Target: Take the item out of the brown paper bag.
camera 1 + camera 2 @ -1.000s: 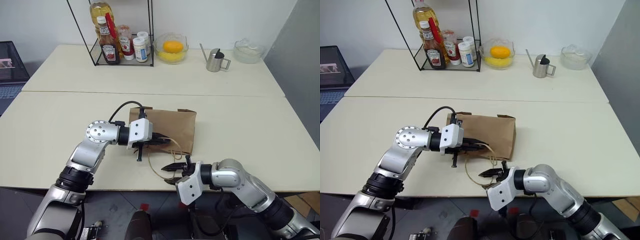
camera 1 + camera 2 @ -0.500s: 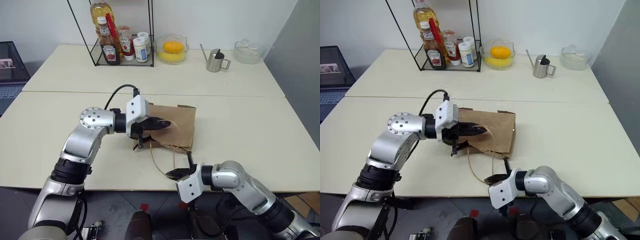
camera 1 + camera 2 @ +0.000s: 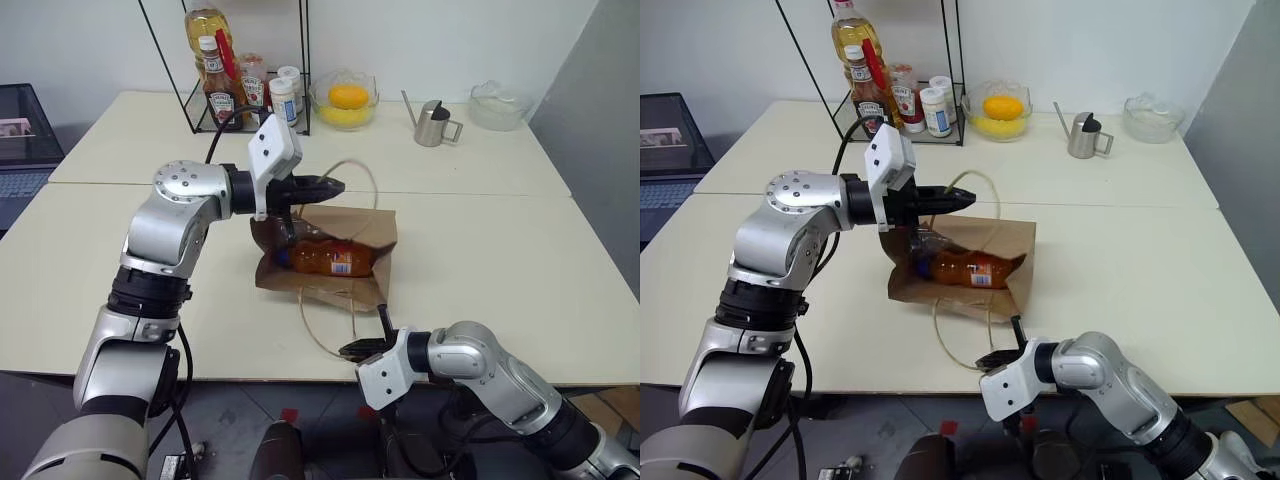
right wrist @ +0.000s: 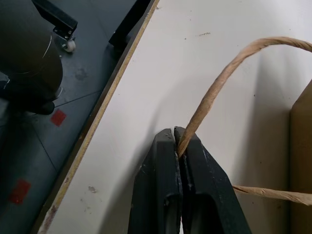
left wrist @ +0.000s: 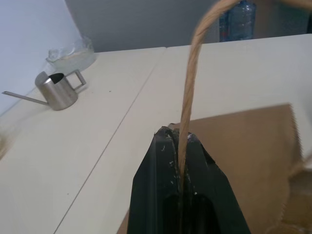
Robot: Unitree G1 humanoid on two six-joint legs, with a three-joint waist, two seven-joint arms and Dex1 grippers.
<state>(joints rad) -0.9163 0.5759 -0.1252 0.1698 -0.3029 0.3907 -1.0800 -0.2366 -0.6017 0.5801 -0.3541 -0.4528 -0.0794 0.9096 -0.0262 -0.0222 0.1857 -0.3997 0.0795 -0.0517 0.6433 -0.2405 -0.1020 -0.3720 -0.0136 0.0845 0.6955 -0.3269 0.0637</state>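
With each gripper, left (image 3: 335, 186) and right (image 3: 352, 349), clamped on a tan cord handle, the brown paper bag (image 3: 365, 228) gapes, but the small orange-drink bottle (image 3: 325, 257) remains inside it.

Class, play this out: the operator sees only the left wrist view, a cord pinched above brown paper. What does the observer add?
Operator: Is the bag open?
Observer: Yes, the left pincer holds one handle up, so the bag gapes.
Operator: Anything inside?
Observer: An orange bottle lies in the mouth.
Operator: And the right pincer?
Observer: The right pincer is shut on the other handle at the table's near edge.
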